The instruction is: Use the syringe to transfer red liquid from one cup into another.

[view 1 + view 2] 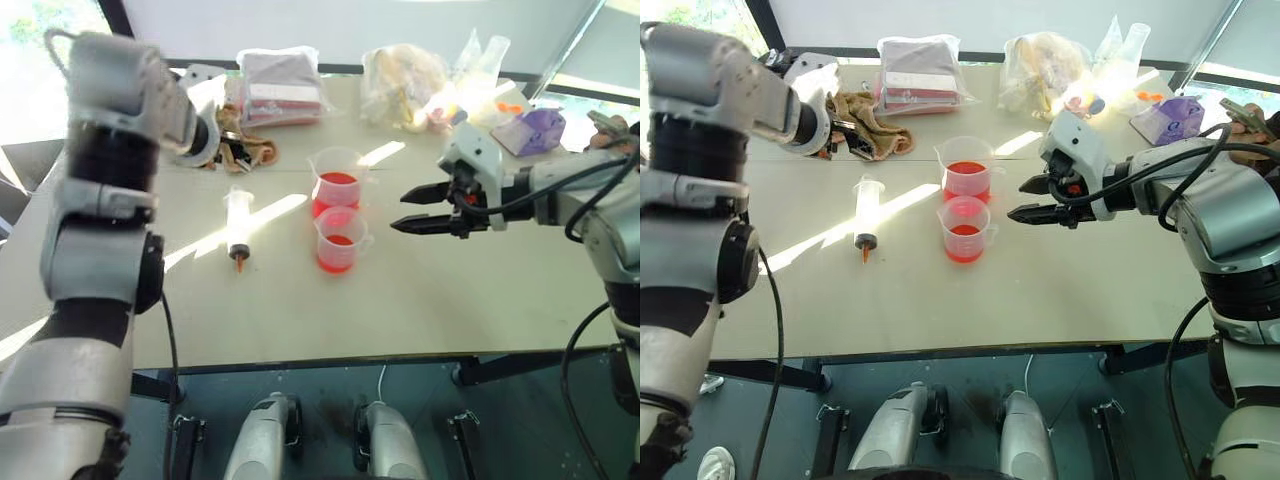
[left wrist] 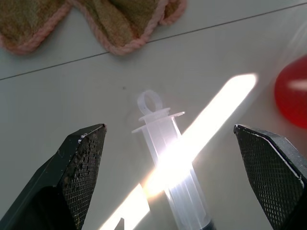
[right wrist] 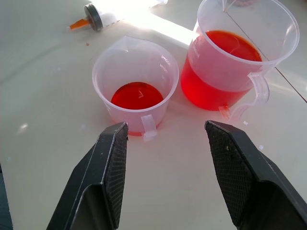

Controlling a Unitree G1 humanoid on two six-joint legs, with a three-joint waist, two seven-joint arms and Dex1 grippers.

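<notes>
Two splayed fingers of left gripper (image 2: 168, 182) straddling syringe (image 1: 238, 224) lying flat, barrel lengthwise between, nothing grasped; right gripper (image 1: 425, 208) parted, farther off.

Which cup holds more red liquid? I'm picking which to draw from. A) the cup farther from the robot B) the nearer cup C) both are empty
A, the farther cup is filled much higher than the nearer cup, which has only a shallow layer.
</notes>
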